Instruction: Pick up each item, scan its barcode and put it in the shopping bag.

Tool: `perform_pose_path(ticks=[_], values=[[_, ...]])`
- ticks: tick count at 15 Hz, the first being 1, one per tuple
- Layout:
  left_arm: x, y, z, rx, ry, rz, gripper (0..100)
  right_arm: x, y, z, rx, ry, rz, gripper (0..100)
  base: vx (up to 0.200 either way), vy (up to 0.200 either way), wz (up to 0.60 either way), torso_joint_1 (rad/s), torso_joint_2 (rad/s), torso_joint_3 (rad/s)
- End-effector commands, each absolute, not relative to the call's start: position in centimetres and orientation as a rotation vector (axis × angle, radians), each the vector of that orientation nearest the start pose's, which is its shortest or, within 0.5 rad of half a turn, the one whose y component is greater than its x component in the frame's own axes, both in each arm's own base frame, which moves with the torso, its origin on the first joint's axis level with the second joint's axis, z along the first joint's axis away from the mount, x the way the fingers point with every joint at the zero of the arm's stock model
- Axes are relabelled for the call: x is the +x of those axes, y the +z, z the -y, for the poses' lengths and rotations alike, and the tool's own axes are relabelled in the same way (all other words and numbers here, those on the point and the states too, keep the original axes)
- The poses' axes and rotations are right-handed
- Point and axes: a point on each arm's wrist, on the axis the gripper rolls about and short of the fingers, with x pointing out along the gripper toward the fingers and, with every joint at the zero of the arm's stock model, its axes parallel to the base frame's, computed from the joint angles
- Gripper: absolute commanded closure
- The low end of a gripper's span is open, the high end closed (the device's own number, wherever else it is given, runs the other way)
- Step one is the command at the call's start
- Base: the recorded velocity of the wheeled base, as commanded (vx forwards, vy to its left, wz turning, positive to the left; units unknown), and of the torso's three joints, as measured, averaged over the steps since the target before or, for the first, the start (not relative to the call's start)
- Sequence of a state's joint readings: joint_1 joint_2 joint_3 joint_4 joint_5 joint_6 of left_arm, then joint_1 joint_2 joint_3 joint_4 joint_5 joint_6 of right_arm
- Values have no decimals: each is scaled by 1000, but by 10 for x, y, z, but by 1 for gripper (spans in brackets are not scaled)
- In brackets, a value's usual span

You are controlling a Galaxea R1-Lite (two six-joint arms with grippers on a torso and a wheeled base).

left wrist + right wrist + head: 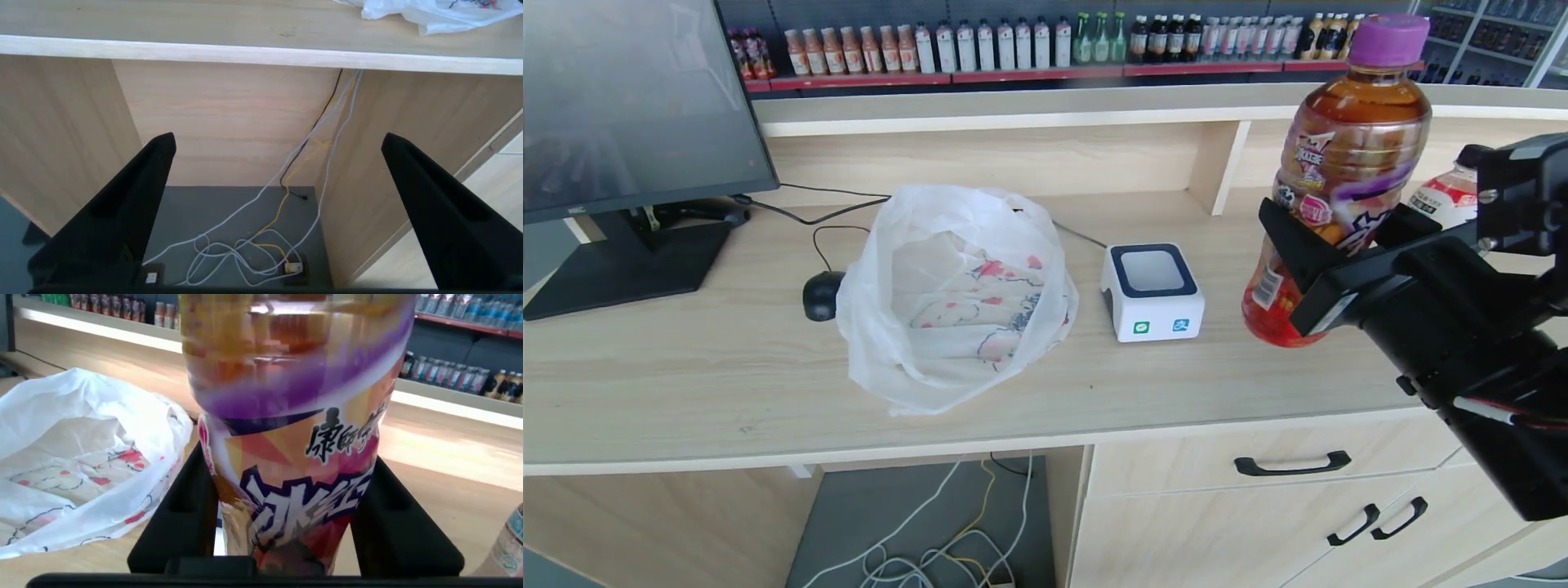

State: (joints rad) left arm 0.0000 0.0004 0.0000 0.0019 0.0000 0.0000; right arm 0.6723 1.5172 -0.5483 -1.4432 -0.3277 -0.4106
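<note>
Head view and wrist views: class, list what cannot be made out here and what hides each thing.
Contents of the shopping bag: head view, hidden by its crumpled folds.
Most of the white bottle: head view, behind the right gripper and tea bottle.
Cap of the tea bottle: right wrist view, cut off by the picture's edge.
Labels of the shelf bottles: head view, too small.

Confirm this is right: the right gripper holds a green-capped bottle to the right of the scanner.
Wrong on the cap: it is purple, not green, as the head view shows. Otherwise yes: the right gripper holds the bottle to the right of the scanner.
</note>
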Motion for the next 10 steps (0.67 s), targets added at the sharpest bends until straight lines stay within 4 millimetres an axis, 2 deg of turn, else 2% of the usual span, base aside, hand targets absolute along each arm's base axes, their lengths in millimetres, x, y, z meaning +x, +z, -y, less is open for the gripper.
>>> perform_pose_path(ticks=[1,6,10], values=[[-23,75,0,0,0,-2,0,196,247,-147,-169,239,485,100,0,0,0,0,0,0],[-23,75,0,0,0,-2,0,214,237,-160,-229,214,450,100,0,0,0,0,0,0],[-23,75,0,0,0,-3,0,231,249,-169,-252,200,417,100,0,0,0,0,0,0]])
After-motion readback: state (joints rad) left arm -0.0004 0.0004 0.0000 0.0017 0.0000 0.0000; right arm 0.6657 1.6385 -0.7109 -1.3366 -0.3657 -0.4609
